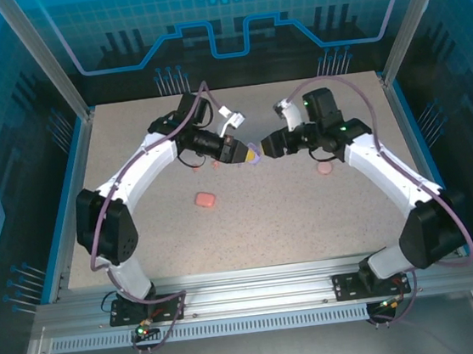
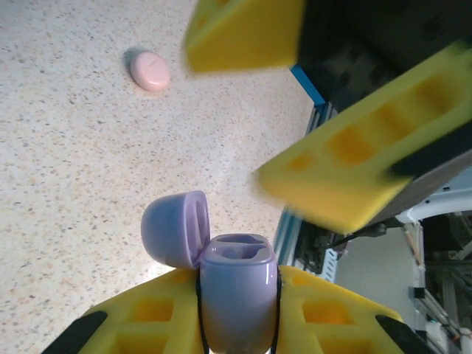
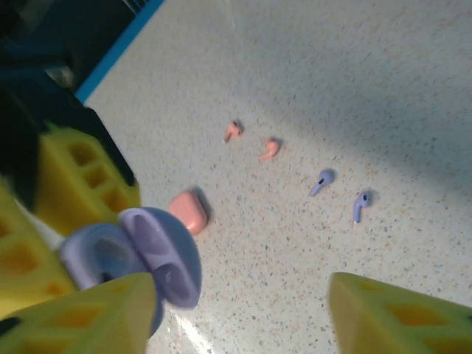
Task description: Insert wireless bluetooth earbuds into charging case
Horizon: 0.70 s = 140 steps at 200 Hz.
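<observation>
We found the left end effector (image 2: 236,321) clenched on the small purple plastic charging case (image 2: 236,284). It held the case apparently clear of the speckled worktop (image 2: 74,162), with the hinged lid (image 2: 175,227) flipped open and both sockets bare. The right end effector (image 3: 240,295) stood released just beside the case, its yellow fingers (image 3: 81,317) wide apart with nothing between them.

What mattered for the coming move, we judged, was the pair this case wanted. One tiny purple plastic earbud (image 3: 322,179) and its twin (image 3: 361,204) lay loose on the worktop, at about one o'clock from the right end effector in its wrist view and well apart from the case. The first earbud's stem ran from one o'clock to seven, the twin's nearly twelve to six. With the left arm occupied, the free right arm looked to us the one to fetch them.
</observation>
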{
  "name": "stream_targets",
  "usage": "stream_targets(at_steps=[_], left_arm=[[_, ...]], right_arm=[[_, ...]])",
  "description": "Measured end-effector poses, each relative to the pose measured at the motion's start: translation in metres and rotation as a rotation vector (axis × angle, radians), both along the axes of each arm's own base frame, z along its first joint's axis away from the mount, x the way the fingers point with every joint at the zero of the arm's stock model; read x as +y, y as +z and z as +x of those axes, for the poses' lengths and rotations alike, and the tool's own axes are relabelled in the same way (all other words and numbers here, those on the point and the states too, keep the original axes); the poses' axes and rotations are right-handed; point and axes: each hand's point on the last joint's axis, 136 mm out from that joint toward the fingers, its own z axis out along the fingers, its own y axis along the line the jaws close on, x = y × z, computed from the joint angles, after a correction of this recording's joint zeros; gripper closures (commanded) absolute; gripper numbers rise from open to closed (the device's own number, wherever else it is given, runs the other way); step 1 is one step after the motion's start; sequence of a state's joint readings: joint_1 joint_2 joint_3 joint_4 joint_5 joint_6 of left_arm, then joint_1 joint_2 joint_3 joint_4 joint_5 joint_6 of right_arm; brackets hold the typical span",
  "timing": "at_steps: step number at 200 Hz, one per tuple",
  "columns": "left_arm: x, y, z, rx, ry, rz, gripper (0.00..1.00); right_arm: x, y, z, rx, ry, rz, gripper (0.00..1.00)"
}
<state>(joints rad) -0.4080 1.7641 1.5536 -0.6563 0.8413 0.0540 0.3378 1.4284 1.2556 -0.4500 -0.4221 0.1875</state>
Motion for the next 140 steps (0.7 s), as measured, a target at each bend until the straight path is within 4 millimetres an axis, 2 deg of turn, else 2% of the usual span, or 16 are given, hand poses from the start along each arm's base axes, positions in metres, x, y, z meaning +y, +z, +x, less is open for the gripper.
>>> stream_targets(at_steps=[27,36,50,68,104,140], left_arm=[[0.020,0.002,0.010,-0.079,0.119,-0.012,1.00],[0.026,0.008,0.014,-0.137,0.167,-0.018,1.00],[0.035,0.020,0.016,-0.239,0.241,-0.041,1.00],[0.047,0.037,0.016,-0.378,0.333,-0.084,1.00],[0.071,0.067,0.026,-0.579,0.517,-0.142,1.00],[0.088,0.084,0.034,-0.728,0.640,-0.192,1.00]], right_arm=[[-0.018,0.034,-0.004,-0.028,-0.098,0.068,0.26],[-0.020,0.038,-0.005,-0.023,-0.123,0.079,0.26],[-0.023,0.033,-0.003,0.011,-0.168,0.079,0.26],[-0.029,0.008,0.005,0.101,-0.241,0.047,0.26],[-0.029,-0.062,0.020,0.315,-0.373,-0.082,0.27],[-0.019,-0.111,0.041,0.457,-0.484,-0.195,0.29]])
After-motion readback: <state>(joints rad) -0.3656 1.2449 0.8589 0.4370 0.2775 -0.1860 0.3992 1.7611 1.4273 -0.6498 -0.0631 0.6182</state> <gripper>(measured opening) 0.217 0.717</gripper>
